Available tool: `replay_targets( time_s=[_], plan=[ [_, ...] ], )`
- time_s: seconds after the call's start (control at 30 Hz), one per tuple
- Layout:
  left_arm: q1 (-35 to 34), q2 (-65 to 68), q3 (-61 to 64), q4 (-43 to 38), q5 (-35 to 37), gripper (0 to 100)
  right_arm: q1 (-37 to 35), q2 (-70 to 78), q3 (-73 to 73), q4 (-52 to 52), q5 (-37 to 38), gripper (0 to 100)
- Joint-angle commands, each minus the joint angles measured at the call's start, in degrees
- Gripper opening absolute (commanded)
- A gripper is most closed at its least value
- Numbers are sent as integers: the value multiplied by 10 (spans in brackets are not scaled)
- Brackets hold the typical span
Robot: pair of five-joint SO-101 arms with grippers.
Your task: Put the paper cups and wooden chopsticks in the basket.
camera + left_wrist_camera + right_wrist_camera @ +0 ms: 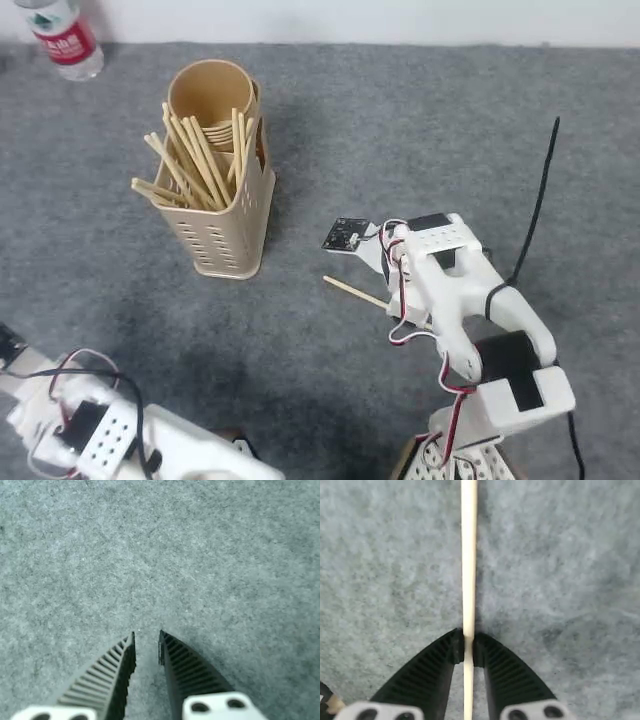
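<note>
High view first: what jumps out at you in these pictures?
A tall tan basket stands toward the far left of the grey carpet, stuffed with stacked paper cups and a fan of wooden chopsticks. To its right, the right gripper is shut on a lone chopstick lying on the carpet.

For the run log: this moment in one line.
right claw: shut on pale wooden chopstick | left claw: open, empty | beige slotted basket: holds tan paper cups, more chopsticks

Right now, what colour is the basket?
The basket is beige-tan, with rows of small slots in its walls; the high view shows it best.
</note>
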Motion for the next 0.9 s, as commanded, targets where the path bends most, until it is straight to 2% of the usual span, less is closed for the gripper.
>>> replay_targets(
  time_s=[0.0,0.27,0.4,0.53,0.67,0.77,0.87],
  plan=[
    [-3,-5,-3,-11,-5,70,-1,-7,-9,10,7,7],
    [-3,-5,-3,-11,-5,70,-3,-193,-122,100,4,7],
    [-3,-5,-3,-11,-5,70,-51,-290,-239,124,-4,7],
    [-3,-5,-3,-11,-5,70,-139,-345,-359,87,-88,7],
    [-3,-5,-3,-11,-5,70,-206,-369,-441,-28,-222,7],
    [-18,-5,-3,-11,-5,70,-219,-371,-463,-111,-305,7],
    [-22,-5,-3,-11,-5,70,-221,-371,-462,-153,-329,7]
  ],
)
